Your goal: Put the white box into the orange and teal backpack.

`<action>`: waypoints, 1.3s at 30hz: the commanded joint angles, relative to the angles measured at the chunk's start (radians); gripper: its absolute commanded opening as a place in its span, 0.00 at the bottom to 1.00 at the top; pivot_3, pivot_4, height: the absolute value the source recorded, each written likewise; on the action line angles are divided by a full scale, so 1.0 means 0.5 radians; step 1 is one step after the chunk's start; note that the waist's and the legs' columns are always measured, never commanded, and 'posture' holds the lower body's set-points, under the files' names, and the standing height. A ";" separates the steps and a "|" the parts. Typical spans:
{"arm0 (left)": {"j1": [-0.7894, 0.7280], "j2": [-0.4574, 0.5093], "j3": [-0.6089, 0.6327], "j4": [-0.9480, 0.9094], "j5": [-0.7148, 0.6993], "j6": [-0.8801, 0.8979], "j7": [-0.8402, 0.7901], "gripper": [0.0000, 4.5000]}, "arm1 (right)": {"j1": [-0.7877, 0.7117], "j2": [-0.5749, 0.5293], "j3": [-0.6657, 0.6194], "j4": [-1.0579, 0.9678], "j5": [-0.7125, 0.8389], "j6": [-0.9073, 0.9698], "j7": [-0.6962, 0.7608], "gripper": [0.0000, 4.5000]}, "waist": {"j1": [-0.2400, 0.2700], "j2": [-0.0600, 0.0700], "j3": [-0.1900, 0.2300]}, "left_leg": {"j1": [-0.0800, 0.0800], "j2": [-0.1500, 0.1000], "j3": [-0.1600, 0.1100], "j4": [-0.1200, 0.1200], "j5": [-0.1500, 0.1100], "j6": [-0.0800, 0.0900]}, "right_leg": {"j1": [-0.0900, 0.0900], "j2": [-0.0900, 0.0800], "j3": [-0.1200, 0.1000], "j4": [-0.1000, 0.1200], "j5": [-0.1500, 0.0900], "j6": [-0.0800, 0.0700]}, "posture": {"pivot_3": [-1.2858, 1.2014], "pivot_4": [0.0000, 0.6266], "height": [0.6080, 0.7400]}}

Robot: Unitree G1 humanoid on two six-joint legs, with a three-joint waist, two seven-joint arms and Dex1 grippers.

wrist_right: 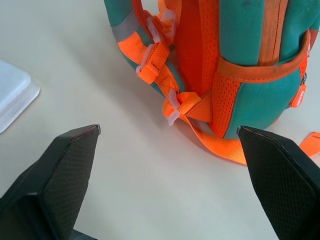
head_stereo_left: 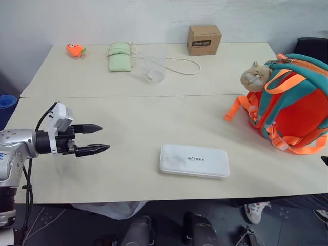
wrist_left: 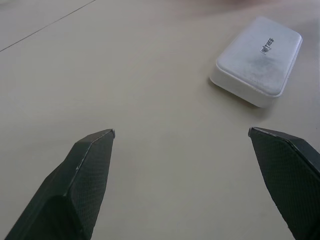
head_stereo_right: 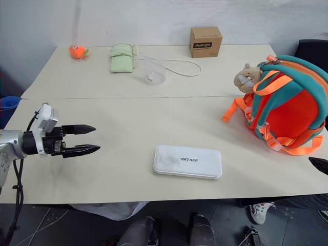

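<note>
White box [head_stereo_left: 194, 160], orange-and-teal backpack [head_stereo_left: 292, 105]

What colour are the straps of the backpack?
The backpack has bright orange straps, clearest in the right wrist view.

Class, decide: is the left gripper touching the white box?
Apart. In the left eye view, bare table separates the open left gripper from the white box; the left wrist view shows the same gap.
</note>
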 commanded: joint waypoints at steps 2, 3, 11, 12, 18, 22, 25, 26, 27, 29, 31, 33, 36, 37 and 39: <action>0.037 0.008 0.046 -0.105 -0.022 -0.019 0.013 1.00 | 0.004 0.028 -0.072 -0.109 0.026 0.055 -0.073 1.00 | -0.002 0.006 0.003 | 0.000 0.000 0.002 0.000 0.000 -0.001 | -0.001 0.000 0.002 0.000 0.000 0.000 | 0.52 0.24 1.00; 0.035 0.003 0.049 -0.109 -0.022 -0.007 0.038 1.00 | 0.007 0.034 -0.082 -0.119 0.024 0.063 -0.086 1.00 | -0.001 0.006 0.003 | 0.000 0.000 0.002 0.000 0.000 -0.001 | -0.001 0.000 0.002 0.000 0.000 0.000 | 0.52 0.24 1.00; 0.030 -0.029 0.029 -0.139 -0.024 -0.002 0.100 1.00 | 0.042 0.113 -0.125 -0.296 0.083 0.171 -0.176 1.00 | 0.001 0.006 0.003 | 0.000 0.000 0.002 0.000 0.000 -0.001 | -0.001 0.000 0.003 0.000 0.000 0.000 | 0.52 0.24 1.00; 0.013 -0.029 0.021 -0.127 -0.013 -0.008 0.103 1.00 | 0.037 0.124 -0.120 -0.309 0.075 0.165 -0.196 1.00 | 0.001 0.006 0.003 | 0.000 0.000 0.002 0.000 0.000 -0.001 | 0.000 0.001 0.003 0.000 0.000 0.000 | 0.52 0.24 1.00; -0.038 -0.009 0.015 -0.076 0.007 -0.020 0.102 1.00 | 0.021 0.130 -0.119 -0.336 0.074 0.175 -0.260 1.00 | 0.002 0.006 0.003 | 0.000 0.000 0.004 0.000 0.000 -0.001 | -0.001 0.002 -0.003 0.002 0.000 0.000 | 0.52 0.24 1.00; -0.033 -0.031 -0.013 -0.115 -0.005 0.002 0.103 1.00 | -0.011 0.101 -0.054 -0.428 0.104 0.209 -0.277 1.00 | 0.002 0.006 0.003 | 0.001 0.000 0.005 0.000 0.000 -0.001 | -0.001 0.002 -0.006 0.003 0.000 0.000 | 0.52 0.24 1.00; 0.056 -0.062 -0.238 -0.194 0.197 -0.219 0.075 1.00 | -0.085 0.068 0.174 -0.563 0.047 0.174 -0.297 1.00 | -0.008 0.007 0.003 | 0.003 0.000 0.008 0.000 0.000 0.000 | -0.001 0.003 -0.006 0.005 0.000 0.001 | 0.52 0.24 1.00; 0.072 -0.080 -0.308 -0.203 0.245 -0.279 0.054 0.96 | -0.109 0.059 0.262 -0.601 0.033 0.165 -0.293 0.96 | -0.009 0.008 0.003 | 0.006 0.000 0.011 0.000 0.000 -0.001 | 0.000 0.002 -0.004 0.005 0.001 0.001 | 0.52 0.24 1.00; 0.074 -0.092 -0.347 -0.202 0.268 -0.312 0.040 0.91 | -0.126 0.053 0.314 -0.619 0.026 0.162 -0.289 0.91 | -0.007 0.007 0.003 | 0.007 0.000 0.013 0.000 0.000 -0.001 | -0.001 0.002 -0.002 0.007 0.001 0.001 | 0.52 0.24 1.00; 0.025 -0.151 -0.420 -0.189 0.253 -0.311 0.000 0.81 | -0.166 0.042 0.461 -0.689 0.049 0.187 -0.259 0.80 | -0.001 0.006 0.004 | 0.007 0.000 0.013 0.001 0.001 -0.001 | -0.002 0.002 -0.003 0.009 0.001 0.001 | 0.52 0.24 1.00; -0.054 -0.215 -0.502 -0.158 0.275 -0.338 -0.017 0.67 | -0.196 0.021 0.628 -0.749 0.031 0.175 -0.222 0.65 | 0.007 0.006 0.004 | 0.005 0.001 0.011 0.002 0.001 -0.001 | -0.003 0.002 -0.003 0.010 0.001 0.001 | 0.52 0.24 1.00; -0.138 -0.283 -0.572 -0.122 0.303 -0.350 -0.016 0.52 | -0.247 0.006 0.785 -0.760 -0.014 0.155 -0.216 0.49 | 0.016 0.006 0.004 | 0.002 0.000 0.009 0.004 0.003 0.000 | -0.003 0.001 -0.004 0.011 0.001 0.001 | 0.52 0.24 1.00; -0.215 -0.399 -0.666 -0.108 0.337 -0.370 -0.010 0.32 | -0.352 -0.004 1.011 -0.722 -0.101 0.103 -0.213 0.27 | 0.013 0.006 0.004 | 0.001 -0.002 0.010 0.007 0.003 0.001 | -0.003 0.000 -0.005 0.012 0.001 0.002 | 0.52 0.24 1.00; -0.209 -0.433 -0.689 -0.133 0.330 -0.362 -0.008 0.24 | -0.385 0.001 1.087 -0.706 -0.141 0.061 -0.206 0.18 | 0.010 0.006 0.004 | 0.001 -0.003 0.010 0.007 0.004 0.004 | -0.002 0.000 -0.005 0.013 0.001 0.002 | 0.52 0.24 1.00; -0.178 -0.476 -0.732 -0.191 0.331 -0.348 -0.005 0.10 | -0.453 0.017 1.223 -0.675 -0.212 0.003 -0.209 0.04 | 0.004 0.006 0.004 | 0.001 -0.004 0.010 0.007 0.006 0.010 | -0.002 0.001 -0.005 0.017 0.002 0.004 | 0.52 0.24 1.00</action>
